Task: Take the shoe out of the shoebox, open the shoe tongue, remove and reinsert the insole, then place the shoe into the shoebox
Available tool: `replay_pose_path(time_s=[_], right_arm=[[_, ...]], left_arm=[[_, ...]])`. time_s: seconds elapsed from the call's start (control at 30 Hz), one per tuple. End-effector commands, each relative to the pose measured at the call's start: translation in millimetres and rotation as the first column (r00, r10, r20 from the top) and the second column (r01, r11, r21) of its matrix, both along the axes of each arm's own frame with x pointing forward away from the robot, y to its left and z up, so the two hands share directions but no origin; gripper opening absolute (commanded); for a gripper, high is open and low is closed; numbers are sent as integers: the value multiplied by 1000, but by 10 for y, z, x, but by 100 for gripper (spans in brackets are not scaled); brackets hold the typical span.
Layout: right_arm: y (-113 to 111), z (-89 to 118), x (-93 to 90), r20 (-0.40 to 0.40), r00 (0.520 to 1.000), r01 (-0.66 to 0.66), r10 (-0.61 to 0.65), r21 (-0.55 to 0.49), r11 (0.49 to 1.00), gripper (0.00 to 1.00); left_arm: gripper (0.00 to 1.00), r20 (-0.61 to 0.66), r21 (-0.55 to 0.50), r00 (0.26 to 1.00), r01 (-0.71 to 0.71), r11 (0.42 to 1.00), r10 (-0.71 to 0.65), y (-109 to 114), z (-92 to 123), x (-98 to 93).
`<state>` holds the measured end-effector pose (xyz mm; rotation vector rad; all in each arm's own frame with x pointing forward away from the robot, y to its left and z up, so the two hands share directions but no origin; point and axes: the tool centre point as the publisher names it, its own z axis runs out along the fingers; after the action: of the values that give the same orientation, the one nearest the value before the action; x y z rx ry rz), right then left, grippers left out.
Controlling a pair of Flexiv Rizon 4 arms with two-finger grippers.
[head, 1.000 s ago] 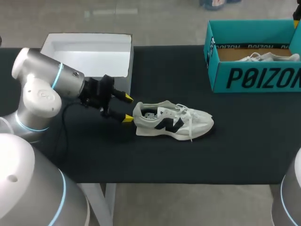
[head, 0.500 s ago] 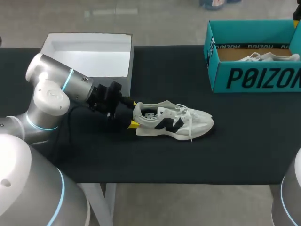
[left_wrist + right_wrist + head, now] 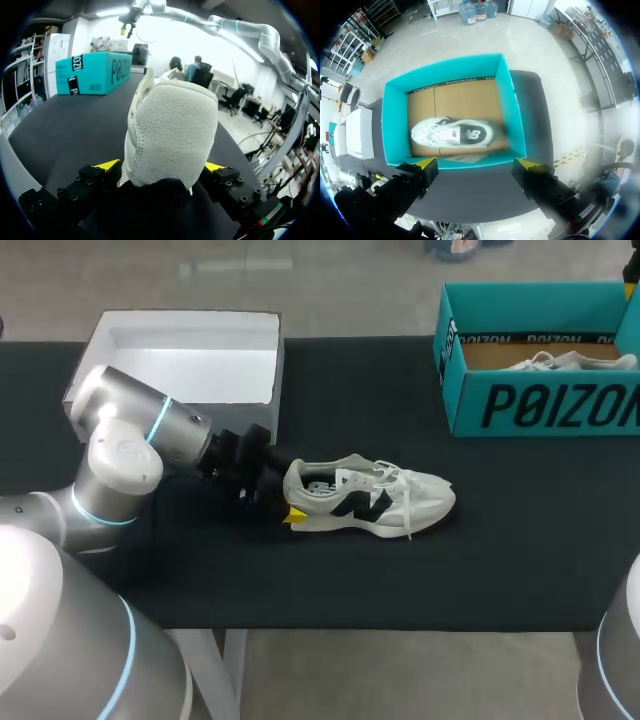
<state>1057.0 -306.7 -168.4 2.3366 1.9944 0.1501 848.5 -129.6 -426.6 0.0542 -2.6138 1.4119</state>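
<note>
The shoe sits on the black table, out of the box, near the middle, with its toe toward the right side and its heel toward the left arm. The left gripper is down at table level, right at that heel. Its jaws are spread wide with the heel between them, one yellow tip on each side and very close to the suede, but not clamped.

The teal shoebox stands at the far right of the table, well apart from the shoe, and a second shoe lies on its side inside on brown card. The right gripper hangs high above that box, looking straight down into it, jaws released and holding nothing.

A white box stands at the far left edge, behind the left arm.
</note>
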Motion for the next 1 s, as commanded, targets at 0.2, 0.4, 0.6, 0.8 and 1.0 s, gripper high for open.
replay_pose_path(time_s=[0.2, 0.4, 0.6, 0.8, 1.0], right_arm=[[0, 0, -2, 1, 1000, 1, -1, 0, 1000, 100], [0, 0, -2, 1, 1000, 1, -1, 0, 1000, 100], [0, 0, -2, 1, 1000, 1, -1, 0, 1000, 100], [0, 0, -2, 1, 1000, 1, -1, 0, 1000, 100], [0, 0, -2, 1, 1000, 1, -1, 0, 1000, 100]], left_arm=[[100, 24, 36, 999, -46, 998, 45, -142, -110, 24], [100, 29, 39, 997, -76, 996, 74, -141, -124, 84], [48, 43, 45, 999, -31, 998, 29, -133, -95, 131], [0, 61, 58, 997, 44, 997, -48, -124, -70, 170], [0, 60, 61, 997, 42, 997, -46, -116, -60, 165]])
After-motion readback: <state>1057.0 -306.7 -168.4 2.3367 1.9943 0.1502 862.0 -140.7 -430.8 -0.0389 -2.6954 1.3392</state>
